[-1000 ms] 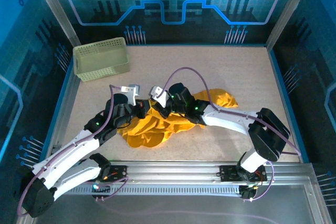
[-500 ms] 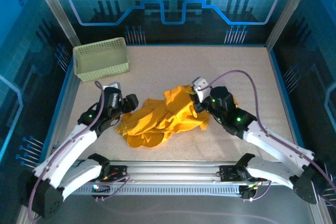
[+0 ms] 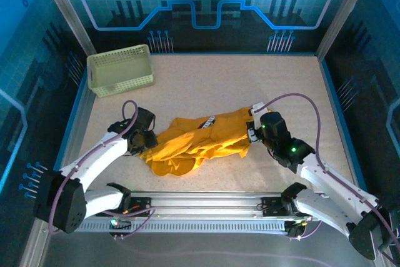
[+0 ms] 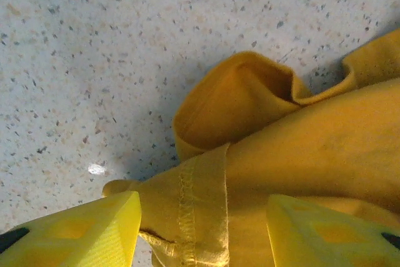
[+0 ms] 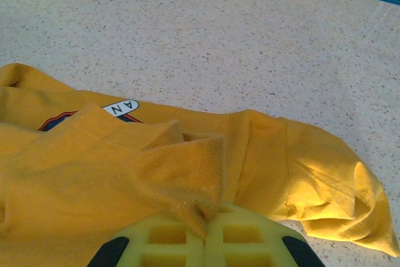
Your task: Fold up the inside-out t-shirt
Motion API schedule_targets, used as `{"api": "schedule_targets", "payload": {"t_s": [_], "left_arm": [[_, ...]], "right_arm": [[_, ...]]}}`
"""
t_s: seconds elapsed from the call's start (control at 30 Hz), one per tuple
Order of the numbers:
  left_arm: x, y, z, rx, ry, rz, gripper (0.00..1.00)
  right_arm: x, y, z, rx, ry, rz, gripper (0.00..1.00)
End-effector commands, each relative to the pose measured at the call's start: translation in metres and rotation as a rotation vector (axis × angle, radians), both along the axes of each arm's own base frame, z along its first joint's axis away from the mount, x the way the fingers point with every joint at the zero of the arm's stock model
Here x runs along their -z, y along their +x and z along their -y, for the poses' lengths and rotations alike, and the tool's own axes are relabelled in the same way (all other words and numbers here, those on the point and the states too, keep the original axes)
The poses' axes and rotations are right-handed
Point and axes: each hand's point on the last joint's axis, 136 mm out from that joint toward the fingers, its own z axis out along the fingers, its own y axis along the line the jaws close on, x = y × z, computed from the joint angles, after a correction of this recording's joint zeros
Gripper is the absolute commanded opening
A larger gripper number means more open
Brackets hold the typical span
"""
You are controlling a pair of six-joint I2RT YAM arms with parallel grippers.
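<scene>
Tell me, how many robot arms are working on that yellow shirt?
2. The left arm reaches from the near left corner to the left end of the shirt; the right arm reaches from the near right to its right end.

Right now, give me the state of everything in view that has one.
t-shirt: crumpled, not yet folded.
left end effector: open, fingers either side of the t-shirt's hem.
right end effector: shut on the t-shirt, pinching a fold.
basket: upright, empty, apart from the t-shirt.
</scene>
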Motion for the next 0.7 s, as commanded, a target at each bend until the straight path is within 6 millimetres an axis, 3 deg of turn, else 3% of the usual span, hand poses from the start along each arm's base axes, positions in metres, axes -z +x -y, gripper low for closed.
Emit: {"api": "schedule_targets", "payload": {"t_s": [0.0,0.27,0.67], "left_arm": [[0.014,-0.02,0.005,-0.005,-0.039,-0.088,0.55],[0.025,-0.021,0.012,0.022,-0.03,-0.13,0.48],[0.018,-0.019,0.007,0.006,-0.019,-0.086,0.07]], "right_arm": [[-0.012,0.007,0.003,0.033,0.042,0.008,0.0],[-0.012,0.011,0.001,0.034,0.047,0.001,0.0],[-0.025,0.019,0.017,0.115,0.051,0.007,0.0]]}}
